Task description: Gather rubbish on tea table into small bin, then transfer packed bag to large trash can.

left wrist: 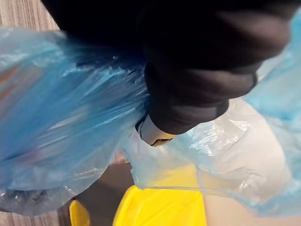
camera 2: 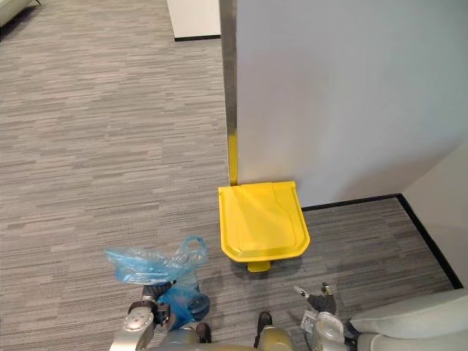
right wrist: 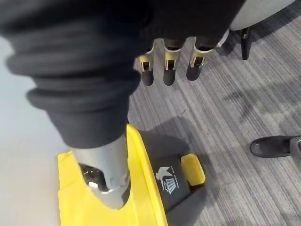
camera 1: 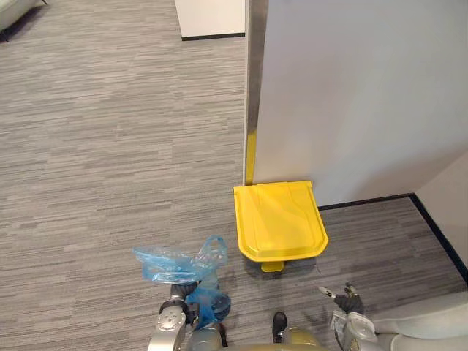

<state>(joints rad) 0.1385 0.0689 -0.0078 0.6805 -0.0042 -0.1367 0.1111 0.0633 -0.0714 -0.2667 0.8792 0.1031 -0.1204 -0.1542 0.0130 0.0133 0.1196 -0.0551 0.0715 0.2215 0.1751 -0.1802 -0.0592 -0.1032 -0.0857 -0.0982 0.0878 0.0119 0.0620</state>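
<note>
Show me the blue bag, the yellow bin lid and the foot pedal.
blue bag [camera 1: 175,265], left eye view, crumpled upper part.
yellow bin lid [camera 1: 278,219], left eye view, middle of its top.
foot pedal [right wrist: 193,169], right wrist view, top face.

The bag [camera 1: 179,265] is translucent blue. The trash can [camera 1: 279,219] has a yellow lid. The carpet [camera 1: 95,146] is grey, finely streaked.

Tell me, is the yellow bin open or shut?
Shut. Its yellow lid lies flat on top, hiding the inside.
</note>
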